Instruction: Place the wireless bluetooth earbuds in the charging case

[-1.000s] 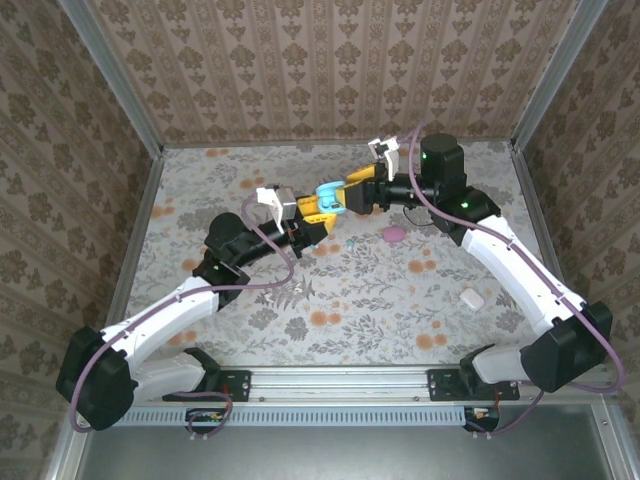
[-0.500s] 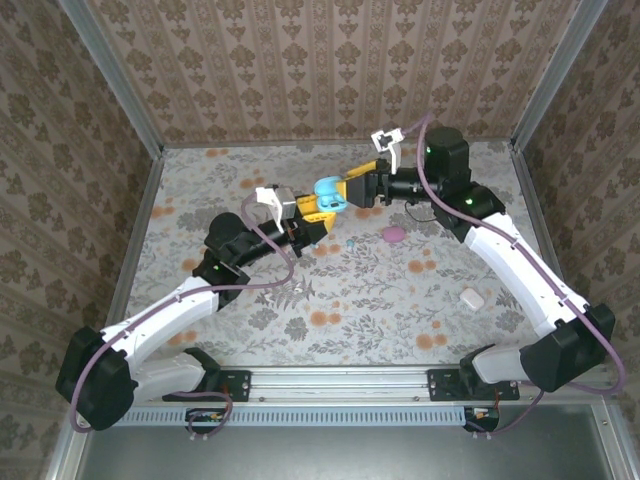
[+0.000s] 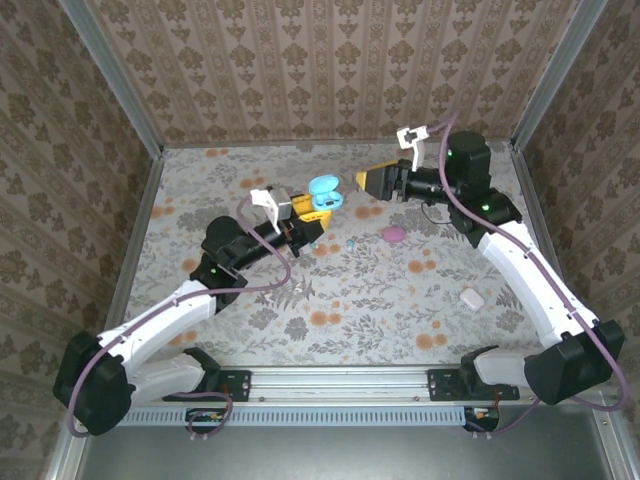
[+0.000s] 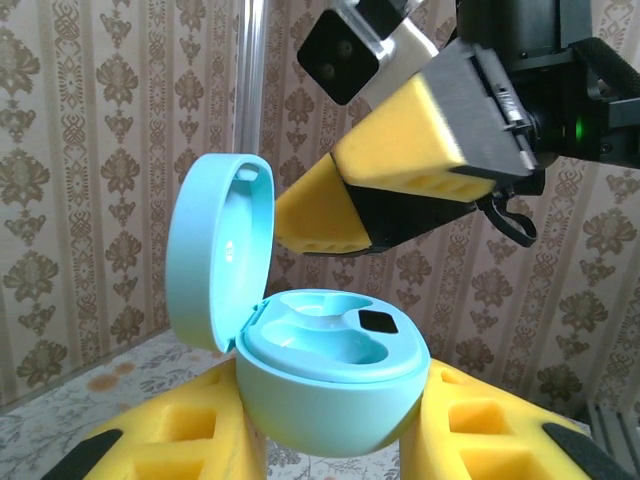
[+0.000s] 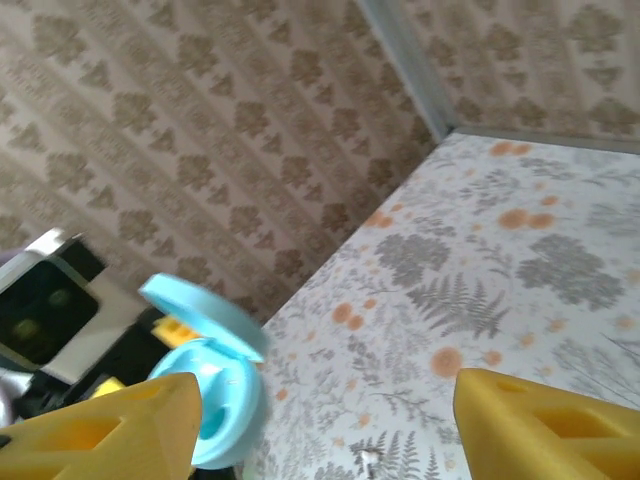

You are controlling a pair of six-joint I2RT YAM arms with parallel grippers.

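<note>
Left claw (image 4: pixel 330 435) grips the open light-blue case (image 4: pixel 335 385), right claw (image 5: pixel 325 400) spread empty near it

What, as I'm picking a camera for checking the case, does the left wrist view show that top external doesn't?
Left wrist: the two wells inside the open blue case. Top external: a pink case and a white case lying on the table. Both: the blue case gripped in the left claw, the right claw open near it.
</note>
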